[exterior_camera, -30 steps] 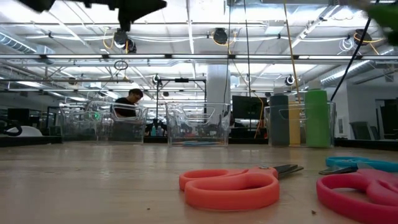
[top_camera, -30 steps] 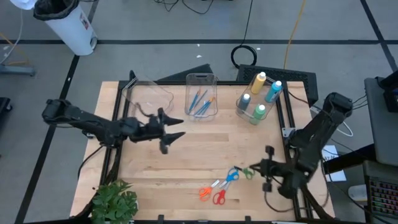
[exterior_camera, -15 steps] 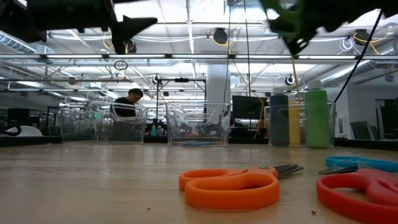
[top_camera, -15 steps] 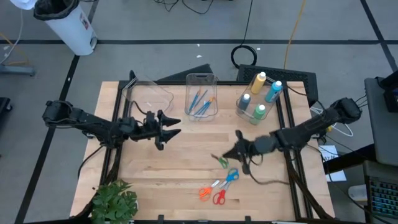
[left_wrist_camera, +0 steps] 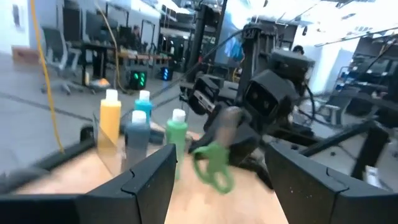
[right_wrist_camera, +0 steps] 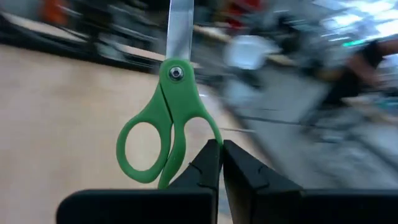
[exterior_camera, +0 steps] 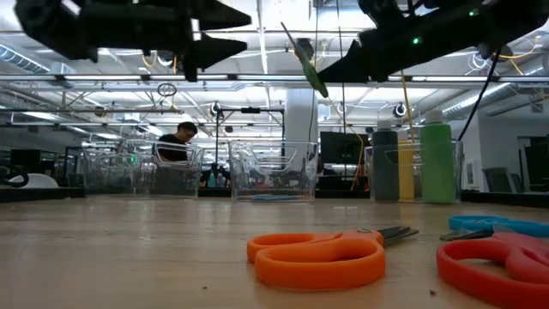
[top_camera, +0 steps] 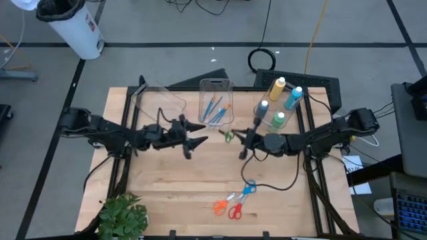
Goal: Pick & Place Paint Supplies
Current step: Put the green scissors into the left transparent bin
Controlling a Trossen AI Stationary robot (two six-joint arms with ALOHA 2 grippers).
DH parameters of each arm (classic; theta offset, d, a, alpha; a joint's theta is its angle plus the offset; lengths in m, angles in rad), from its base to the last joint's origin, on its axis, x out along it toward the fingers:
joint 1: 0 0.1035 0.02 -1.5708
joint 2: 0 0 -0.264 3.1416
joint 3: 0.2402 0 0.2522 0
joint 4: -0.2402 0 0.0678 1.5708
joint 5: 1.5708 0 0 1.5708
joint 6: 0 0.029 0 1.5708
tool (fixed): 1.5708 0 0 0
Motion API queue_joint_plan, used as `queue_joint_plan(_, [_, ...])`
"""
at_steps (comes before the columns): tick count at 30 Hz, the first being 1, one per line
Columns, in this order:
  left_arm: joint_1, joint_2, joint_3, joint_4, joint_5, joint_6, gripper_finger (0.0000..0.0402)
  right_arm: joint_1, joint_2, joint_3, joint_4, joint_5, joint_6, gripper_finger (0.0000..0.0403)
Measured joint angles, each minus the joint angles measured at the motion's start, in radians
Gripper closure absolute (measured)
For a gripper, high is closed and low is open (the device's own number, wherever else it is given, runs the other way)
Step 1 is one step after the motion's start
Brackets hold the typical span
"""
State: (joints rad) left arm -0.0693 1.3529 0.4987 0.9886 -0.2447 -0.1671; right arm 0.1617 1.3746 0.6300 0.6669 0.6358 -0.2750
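My right gripper (top_camera: 242, 139) is over the middle of the table, pointing level toward the left edge and shut on green-handled scissors (top_camera: 229, 137). They also show in the right wrist view as green scissors (right_wrist_camera: 163, 134). My left gripper (top_camera: 202, 133) faces it from the left, open, its fingers apart from the green scissors (left_wrist_camera: 211, 165). Blue scissors (top_camera: 249, 189), orange scissors (top_camera: 219, 206) and red scissors (top_camera: 235, 213) lie flat near the front edge. Brushes (top_camera: 215, 108) lie in the middle bin. Paint bottles (top_camera: 275, 105) stand in the right bin. My right gripper pinches one handle loop of the green scissors (right_wrist_camera: 210, 138) between its two shut fingers, which hide only the end of that loop. The fingers come level from the table's right. The blades (right_wrist_camera: 180, 28) point away from the gripper, and the scissors are lifted clear of the table.
Three clear bins stand along the far edge; the left bin (top_camera: 157, 100) has nothing in it. A green plant (top_camera: 124, 217) sits at the front left corner. Bare wood lies between the bins and the loose scissors. A person (exterior_camera: 176, 142) shows in the room beyond the table.
My right gripper has carried the green scissors, held clear of the table, from near the front right toward the far and left, to the table's middle, turning to point left. My left gripper has moved a little toward the right and down, staying open.
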Motion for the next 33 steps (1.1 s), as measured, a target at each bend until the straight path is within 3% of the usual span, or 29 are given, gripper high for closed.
queue_joint_plan(3, [0.013,0.07,0.079,0.004,0.0,0.08,0.0147,0.0,0.013,0.0,0.048,0.147,-0.13,0.0403])
queue_joint_plan(8, [0.029,0.167,0.205,0.003,-0.035,0.16,0.0147,0.0,0.012,0.0,0.077,0.257,-0.242,0.0403])
queue_joint_plan(14, [0.037,0.245,0.275,0.002,-0.146,0.145,0.0147,0.0,0.012,0.0,0.09,0.254,-0.271,0.0403])
queue_joint_plan(23, [0.036,0.296,0.306,0.008,-0.159,0.105,0.0151,0.001,0.011,0.001,0.092,0.251,-0.264,0.0403])
queue_joint_plan(27, [0.036,0.295,0.311,0.009,-0.159,0.071,0.0197,0.001,0.011,0.001,0.092,0.251,-0.263,0.0403])
queue_joint_plan(33, [0.037,0.295,0.311,0.0,-0.136,0.036,0.0323,0.003,0.011,0.001,0.092,0.251,-0.257,0.0403])
